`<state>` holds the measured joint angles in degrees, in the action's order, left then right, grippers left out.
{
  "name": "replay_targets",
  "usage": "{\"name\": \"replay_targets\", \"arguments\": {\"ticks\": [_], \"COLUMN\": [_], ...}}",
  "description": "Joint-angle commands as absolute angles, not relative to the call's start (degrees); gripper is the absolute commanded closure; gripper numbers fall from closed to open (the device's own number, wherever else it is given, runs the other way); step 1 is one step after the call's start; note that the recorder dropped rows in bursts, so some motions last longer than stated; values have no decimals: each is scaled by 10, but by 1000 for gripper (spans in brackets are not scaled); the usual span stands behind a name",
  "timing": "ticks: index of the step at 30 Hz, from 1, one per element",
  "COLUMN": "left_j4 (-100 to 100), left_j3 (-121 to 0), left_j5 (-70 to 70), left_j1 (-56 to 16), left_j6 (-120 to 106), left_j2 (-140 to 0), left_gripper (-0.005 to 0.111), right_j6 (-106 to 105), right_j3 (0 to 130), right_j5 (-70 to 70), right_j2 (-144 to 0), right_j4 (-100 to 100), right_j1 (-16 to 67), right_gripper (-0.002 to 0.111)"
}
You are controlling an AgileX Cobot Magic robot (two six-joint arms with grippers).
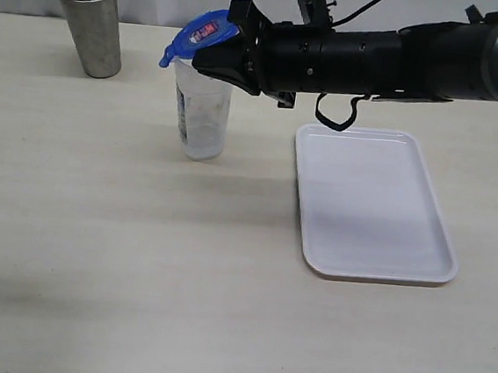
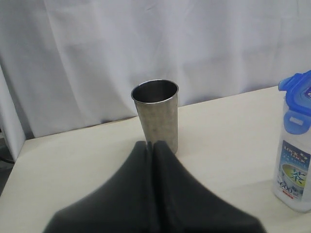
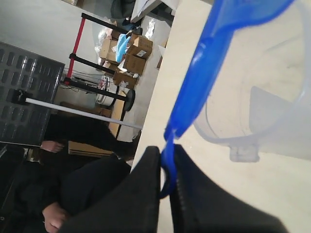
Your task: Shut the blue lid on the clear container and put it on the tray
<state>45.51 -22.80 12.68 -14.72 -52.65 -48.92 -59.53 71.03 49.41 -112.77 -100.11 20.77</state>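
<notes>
The clear container [image 1: 201, 111] stands upright on the table, left of the tray [image 1: 371, 203]. The blue lid [image 1: 197, 38] sits tilted over its mouth, one edge raised. My right gripper [image 1: 220, 50] reaches across from the right and is shut on a flap of the blue lid [image 3: 204, 73] at its edge; the container rim [image 3: 262, 121] shows just beyond. My left gripper [image 2: 153, 144] is shut with nothing in it, out of the exterior view, facing the steel cup. The container [image 2: 294, 160] with its label shows at the side of the left wrist view, the lid [image 2: 297, 92] on top.
A grey steel cup [image 1: 90, 23] stands at the back left of the table, also seen as the cup [image 2: 156, 114] right ahead of my left gripper. The white tray holds nothing. A white curtain hangs behind the table.
</notes>
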Motion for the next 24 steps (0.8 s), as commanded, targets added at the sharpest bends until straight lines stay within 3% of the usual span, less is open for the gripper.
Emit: {"name": "replay_targets", "arguments": {"ticks": [1, 19, 24], "left_j4": [457, 458, 458], "left_j3": [-225, -225, -225], "left_j5": [128, 125, 126], "left_j1": [-146, -146, -146], "left_j6": [-523, -523, -523], "left_j2": [-487, -487, -487], "left_gripper": [107, 107, 107], "right_j6": [-588, -569, -576], "right_j3": [712, 712, 712], "right_j5": [493, 498, 498], "right_j2": [-1122, -1144, -1135], "right_j4": [-999, -999, -999], "right_j1": [207, 199, 199], "right_gripper": [103, 103, 83]}}
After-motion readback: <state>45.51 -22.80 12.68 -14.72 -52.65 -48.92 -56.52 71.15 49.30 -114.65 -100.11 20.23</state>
